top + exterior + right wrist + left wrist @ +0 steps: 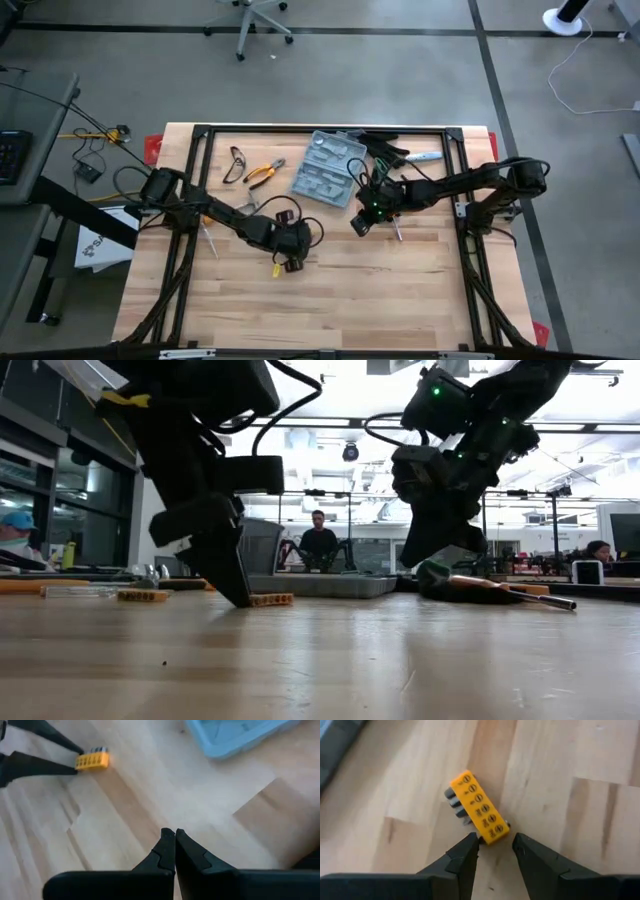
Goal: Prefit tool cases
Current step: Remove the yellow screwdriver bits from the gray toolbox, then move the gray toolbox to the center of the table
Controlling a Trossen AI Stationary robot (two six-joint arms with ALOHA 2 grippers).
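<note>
The desk (400,300) is a light wooden butcher-block top bordered by a black metal frame (200,132). An open grey-blue tool case (327,168) lies flat near the far edge, at centre. Beside it lie orange-handled pliers (264,172) and safety glasses (236,163). A yellow bit holder (479,807) with a row of screwdriver bits lies on the bare wood nearer the middle. A green-handled screwdriver (490,588) lies on the other side of the case. A blue-handled tool (424,157) lies near the far right corner.
</note>
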